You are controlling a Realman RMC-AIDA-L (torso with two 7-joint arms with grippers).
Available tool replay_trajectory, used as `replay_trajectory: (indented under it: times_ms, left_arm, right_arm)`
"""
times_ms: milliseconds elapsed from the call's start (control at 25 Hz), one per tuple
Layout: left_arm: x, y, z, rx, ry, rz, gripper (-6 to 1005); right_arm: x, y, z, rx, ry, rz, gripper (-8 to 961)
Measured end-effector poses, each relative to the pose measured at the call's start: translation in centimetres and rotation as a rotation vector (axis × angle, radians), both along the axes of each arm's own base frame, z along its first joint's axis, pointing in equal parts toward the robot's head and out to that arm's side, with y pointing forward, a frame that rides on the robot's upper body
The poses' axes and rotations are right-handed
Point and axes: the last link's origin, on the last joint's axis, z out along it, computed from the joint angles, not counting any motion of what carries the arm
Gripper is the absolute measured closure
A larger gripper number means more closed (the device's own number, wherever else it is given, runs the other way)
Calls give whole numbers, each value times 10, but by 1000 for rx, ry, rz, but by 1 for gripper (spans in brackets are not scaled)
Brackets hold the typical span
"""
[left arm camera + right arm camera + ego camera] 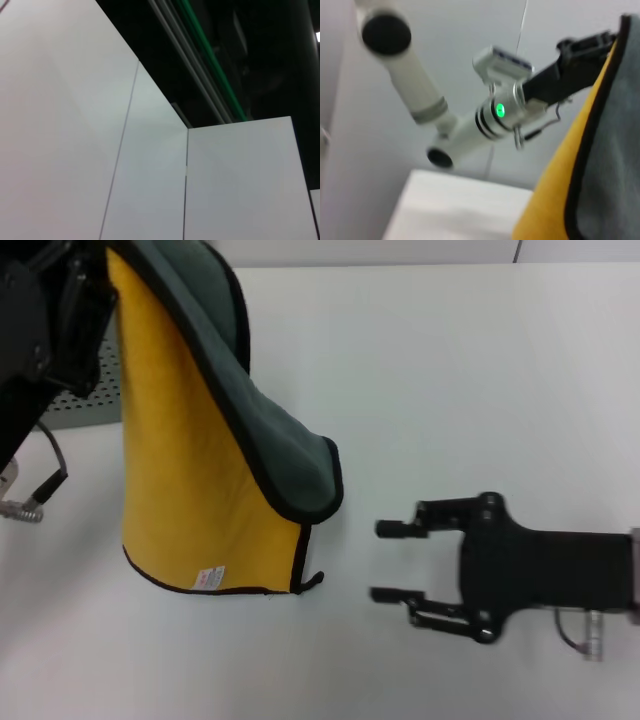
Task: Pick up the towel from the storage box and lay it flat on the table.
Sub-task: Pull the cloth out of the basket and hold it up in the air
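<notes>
Two arms are in play, and the left one has the towel (pixel 200 440) up off the bench (pixel 480 370). In the head view the cloth hangs from the top left corner of the picture, where the left gripper (pixel 85 280) sits dark and bulky at the upper edge of the towel. Its fingers are hidden behind the cloth and the arm's own body, so whether they are clamped on the fabric I cannot tell from here. The towel drapes down in a long fold: bright yellow face toward the camera, dark grey-green face rolling over the top and down the right side, black trim tracing the edge. The small white tag (pixel 209 579) shows near the lower hem, and a short black loop (pixel 311 581) sticks out at the lower right corner. The hem looks to be at or just above the bench, though contact is hard to judge.

Behind the left arm, a sliver of the storage box (pixel 85 400) peeks out, its perforated wall visible between the arm and the towel.

Over on the right, the right gripper (pixel 392 561) hovers low above the bench, pointing toward the towel's lower corner, fingers spread apart with nothing between them, and a clear gap to the cloth.

The right wrist view catches the left arm (pixel 470 125) with its green light lit, and the yellow and grey towel filling the side of that picture. The left wrist view shows white wall panels (pixel 75 125) and a dark area with a green strip above them.
</notes>
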Motion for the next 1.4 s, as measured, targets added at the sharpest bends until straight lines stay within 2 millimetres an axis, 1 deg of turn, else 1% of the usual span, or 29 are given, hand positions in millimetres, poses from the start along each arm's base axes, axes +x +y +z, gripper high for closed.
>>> replay_trajectory:
  times_ms: [40,80,160,360,440,480,520,720,880,960,1160,1400]
  left_arm:
    - [-1,-1,0,3,-2,5,976]
    - [-1,-1,1,4,-3,7,976]
    - [-1,0,1,7,-4,8,976]
    - [-3,-1,3,15,-7,19,976]
    - [-4,0,3,17,-9,23,976]
    - [-4,0,3,17,-9,24,976]
    - [-4,0,3,17,-9,25,976]
    - [-4,0,1,10,-11,31,976]
    - [-2,2,0,3,-10,21,976]
    - [0,3,0,-1,-8,15,976]
    - [0,3,-1,-11,-10,16,976]
    - [-2,2,-2,-17,-14,24,976]
  right_arm:
    - [-2,1,-3,35,-15,15,487]
    - [-10,-1,-14,111,-35,67,487]
    - [-14,-3,-18,144,-40,87,488]
    - [-35,-21,-37,349,-56,228,494]
    - [-38,-30,-42,432,-56,267,497]
    - [-40,-37,-45,523,-38,304,499]
    - [-40,-37,-45,523,-38,304,499]
    - [-36,-51,-48,753,26,317,499]
    - [-29,-55,-50,890,47,305,498]
    - [-24,-55,-52,916,40,291,498]
    - [-17,-53,-56,898,34,249,498]
    - [-16,-52,-64,856,41,230,499]
